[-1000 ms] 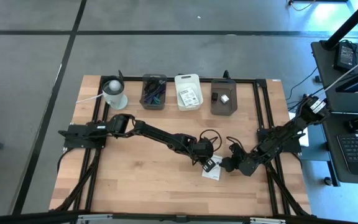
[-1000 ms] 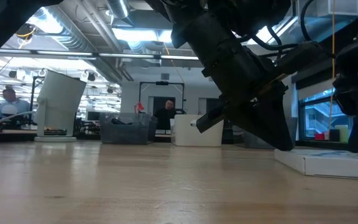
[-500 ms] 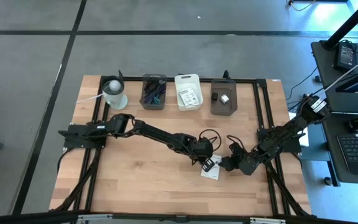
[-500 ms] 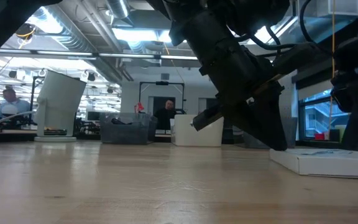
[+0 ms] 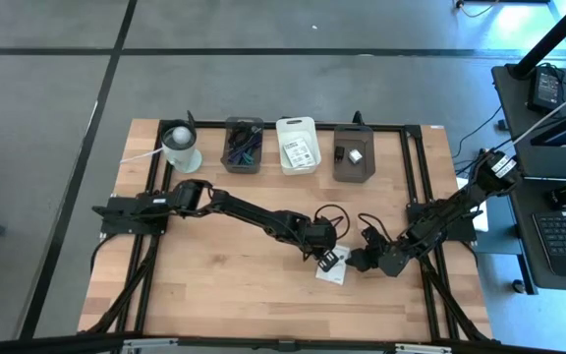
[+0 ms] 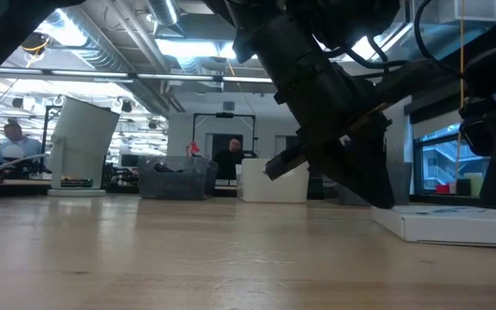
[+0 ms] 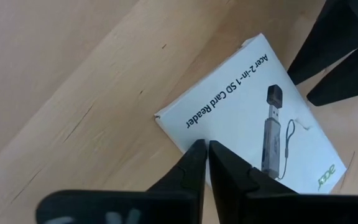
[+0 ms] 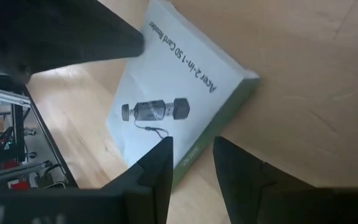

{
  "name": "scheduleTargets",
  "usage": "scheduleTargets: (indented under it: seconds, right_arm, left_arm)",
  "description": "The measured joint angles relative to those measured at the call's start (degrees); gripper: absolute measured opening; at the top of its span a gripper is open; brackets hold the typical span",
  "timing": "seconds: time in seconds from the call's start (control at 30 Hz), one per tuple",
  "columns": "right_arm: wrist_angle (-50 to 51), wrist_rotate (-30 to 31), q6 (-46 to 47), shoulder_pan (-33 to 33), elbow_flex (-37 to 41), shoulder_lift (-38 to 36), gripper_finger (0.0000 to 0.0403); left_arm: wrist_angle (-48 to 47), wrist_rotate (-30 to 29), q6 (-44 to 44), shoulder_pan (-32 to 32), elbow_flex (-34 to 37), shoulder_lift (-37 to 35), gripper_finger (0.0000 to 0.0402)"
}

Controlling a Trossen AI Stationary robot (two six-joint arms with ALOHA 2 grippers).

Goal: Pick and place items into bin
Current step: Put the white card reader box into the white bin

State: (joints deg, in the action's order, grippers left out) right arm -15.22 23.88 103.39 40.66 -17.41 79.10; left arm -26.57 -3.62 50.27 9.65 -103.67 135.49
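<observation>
**A:** From above, where does the white box lie?

**B:** Flat on the table, between both arms. The left gripper touches its left edge; the right gripper sits just beside it, to its right. At the table's back stand three bins: a grey bin with teal sticks, a white bin with a printed card, a dark bin with a black block and a whitish piece. (The round tub stands apart.)

**A:** And at table height?

**B:** The box lies flat, a dark arm just beside it.

**A:** The left wrist?

**B:** Its fingers are pressed together, tips against the long edge of the box.

**A:** The right wrist?

**B:** Fingers apart, the box just ahead, its long axis slanting across the gap. I judge the right arm better placed to straddle it.
</observation>
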Motion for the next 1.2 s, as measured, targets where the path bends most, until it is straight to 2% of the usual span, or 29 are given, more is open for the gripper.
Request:
scheduleTargets:
  seconds: [0.57, 0.73, 0.93, 1.2]
  right_arm:
    - [1.0, -0.1, 0.0, 0.0, 0.0, 0.0, 0.0120]
    - [0.6, -1.5, -0.1, 0.0, 0.0, -0.4, 0.0120]
    - [0.8, -1.6, -2.1, 0.0, -0.1, -3.3, 0.0120]
    - [5.4, -1.5, -4.7, 0.0, -0.1, -9.1, 0.0120]
  left_arm:
    - [0.2, -0.9, 1.0, 0.0, 0.9, -0.1, 0.0006]
    - [4.1, -1.5, -0.7, 0.0, 1.2, -1.1, 0.0006]
    - [2.7, -2.4, -2.0, -0.5, 1.4, -2.3, 0.0005]
    - [5.5, 1.0, -1.5, -0.5, 1.3, -2.3, 0.0006]
